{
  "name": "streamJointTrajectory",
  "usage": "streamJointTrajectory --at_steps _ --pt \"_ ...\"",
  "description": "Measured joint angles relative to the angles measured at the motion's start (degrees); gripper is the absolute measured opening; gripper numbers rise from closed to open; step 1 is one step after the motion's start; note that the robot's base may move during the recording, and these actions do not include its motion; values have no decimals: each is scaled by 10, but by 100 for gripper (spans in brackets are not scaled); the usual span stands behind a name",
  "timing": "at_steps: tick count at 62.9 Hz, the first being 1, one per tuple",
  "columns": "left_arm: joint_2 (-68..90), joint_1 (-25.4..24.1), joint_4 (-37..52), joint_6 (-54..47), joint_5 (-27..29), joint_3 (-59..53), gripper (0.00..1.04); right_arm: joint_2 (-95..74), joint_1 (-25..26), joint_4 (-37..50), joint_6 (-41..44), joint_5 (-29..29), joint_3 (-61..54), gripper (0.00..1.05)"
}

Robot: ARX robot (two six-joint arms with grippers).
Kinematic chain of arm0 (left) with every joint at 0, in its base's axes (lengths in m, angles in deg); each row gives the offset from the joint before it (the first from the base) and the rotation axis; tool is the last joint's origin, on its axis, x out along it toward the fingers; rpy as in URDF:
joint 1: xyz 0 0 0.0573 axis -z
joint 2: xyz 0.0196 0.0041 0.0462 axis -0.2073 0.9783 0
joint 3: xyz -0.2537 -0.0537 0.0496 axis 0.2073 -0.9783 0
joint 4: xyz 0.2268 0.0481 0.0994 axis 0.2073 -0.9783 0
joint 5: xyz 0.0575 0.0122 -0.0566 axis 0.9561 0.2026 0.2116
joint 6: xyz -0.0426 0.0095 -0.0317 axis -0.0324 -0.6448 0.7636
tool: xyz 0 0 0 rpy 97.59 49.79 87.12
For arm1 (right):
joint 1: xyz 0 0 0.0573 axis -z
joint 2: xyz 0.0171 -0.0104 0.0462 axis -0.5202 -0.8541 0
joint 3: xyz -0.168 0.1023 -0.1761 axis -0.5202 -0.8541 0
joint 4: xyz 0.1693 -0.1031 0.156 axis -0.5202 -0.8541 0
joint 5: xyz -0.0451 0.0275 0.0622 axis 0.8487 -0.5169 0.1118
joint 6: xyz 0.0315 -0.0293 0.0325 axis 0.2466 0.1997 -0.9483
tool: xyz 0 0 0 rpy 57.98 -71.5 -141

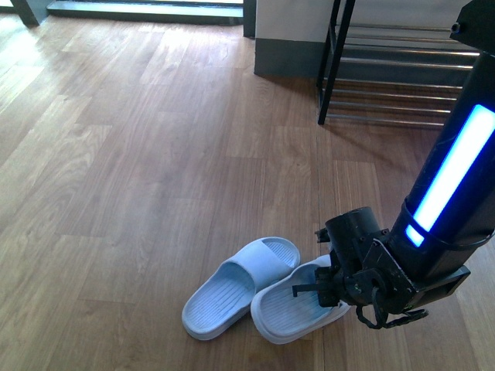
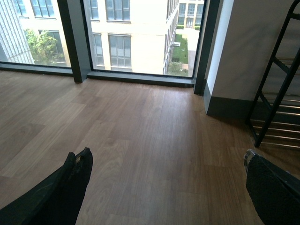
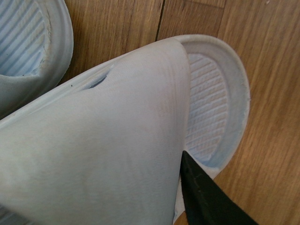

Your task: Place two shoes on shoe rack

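Observation:
The two shoes are in view. The shoe rack [image 1: 402,77], a black frame with chrome bars, stands at the far right against the wall, and one of its ends shows in the left wrist view [image 2: 276,93]. My right gripper [image 1: 329,290] is low over the floor, shut on the pale blue slide slipper [image 1: 290,309] at its strap. In the right wrist view that strap [image 3: 108,140] fills the frame, with one black finger [image 3: 206,197] against its edge. My left gripper [image 2: 166,159] is open over bare floor, holding nothing.
A second pale blue slipper [image 1: 232,290] lies touching the held one on its left, and its edge shows again in the right wrist view [image 3: 28,42]. Wooden floor runs from the slippers to the rack. Floor-to-ceiling windows [image 2: 126,33] and a wall line the far side.

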Motion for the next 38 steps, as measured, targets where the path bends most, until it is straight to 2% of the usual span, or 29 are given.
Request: streamJointTrajectory --at_steps 5,12,16,23,38 --pt "0 0 0 0 0 0 95 1 0 47 49 32 -17 4" --pt "0 0 0 0 0 0 95 -5 0 117 147 47 -25 3" --pt "0 0 0 0 0 0 95 -12 4 144 201 59 -22 14" --pt "0 0 0 0 0 0 95 -14 5 153 236 52 -23 30" --pt "0 0 0 0 0 0 95 -17 22 134 204 47 -33 65"
